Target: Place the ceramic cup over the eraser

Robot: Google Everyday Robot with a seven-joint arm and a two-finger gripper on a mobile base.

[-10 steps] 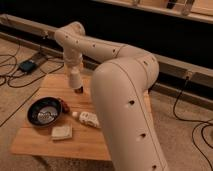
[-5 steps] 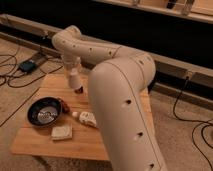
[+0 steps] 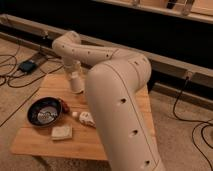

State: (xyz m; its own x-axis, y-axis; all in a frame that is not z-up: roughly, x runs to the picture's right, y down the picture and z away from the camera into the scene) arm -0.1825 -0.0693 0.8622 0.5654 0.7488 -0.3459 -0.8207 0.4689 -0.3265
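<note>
The gripper (image 3: 76,86) is seen hanging from the wrist over the far left part of the table (image 3: 125,145), pointed straight down. A pale, tapered shape at its lower end is taken to be the cup (image 3: 76,85), no longer held in the gripper, though where the gripper ends and the cup begins cannot be made out cleanly. The gripper is judged to be open.

The eraser (image 3: 65,106) is seen as a small dark upright block on the table, just beside the right rim of the dark bowl (image 3: 44,111) and nearer the camera than the gripper. The cup is not above it: the open gripper hangs beyond the eraser and a little to its right in the view, near but apart.

Also on the table are a white bottle (image 3: 85,118) lying on its side next to the eraser, and a flat beige block (image 3: 62,132) near the front edge. Much of the right half of the table is hidden by the robot's large arm.

The carrying step is judged to be over; the covering has not been done. Next, the cup would have to be brought directly over the eraser, mouth downward, and lowered squarely so that the rim clears the block's top edges. The bowl and bottle stand close on either side, so little sideways error can be allowed, and the eraser could be tipped by a glancing rim.
</note>
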